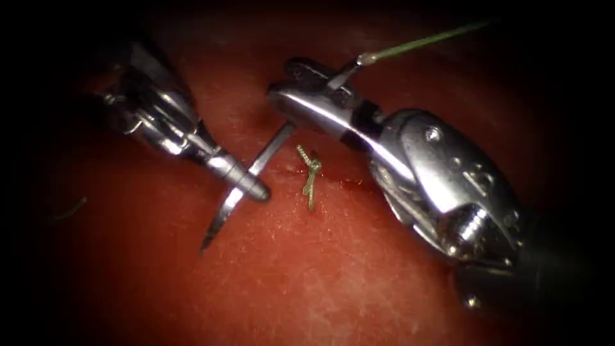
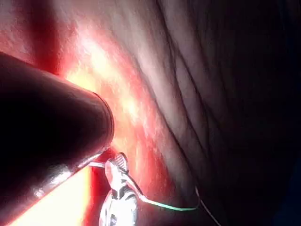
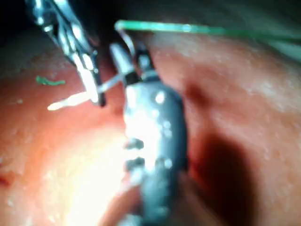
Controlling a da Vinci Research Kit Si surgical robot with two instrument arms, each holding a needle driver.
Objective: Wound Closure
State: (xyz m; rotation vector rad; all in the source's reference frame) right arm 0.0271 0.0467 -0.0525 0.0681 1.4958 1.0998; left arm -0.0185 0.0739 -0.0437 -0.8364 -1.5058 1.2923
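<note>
My left tool [image 1: 251, 187] comes in from the upper left, its jaws shut on the curved needle [image 1: 256, 166] about a third of the way back from the point. The needle lies free above the tissue [image 1: 307, 275], just left of a knotted stitch [image 1: 309, 172], point toward the front. Its tail end passes between the jaws of my right tool [image 1: 282, 82], which stand apart around it. Green thread [image 1: 423, 42] runs from the tail to the upper right. In the right wrist view the needle [image 3: 70, 100] crosses from the left tool [image 3: 91, 89] to the right tool [image 3: 131, 59], below the thread [image 3: 202, 29].
The knot's short cut ends lie on the cut, with red fluid [image 1: 349, 184] beside it. A loose scrap of thread [image 1: 70, 208] rests on the tissue far left, and it shows as the scrap [image 3: 49, 81] in the right wrist view. Green thread [image 2: 169, 207] trails over the tissue in the left wrist view.
</note>
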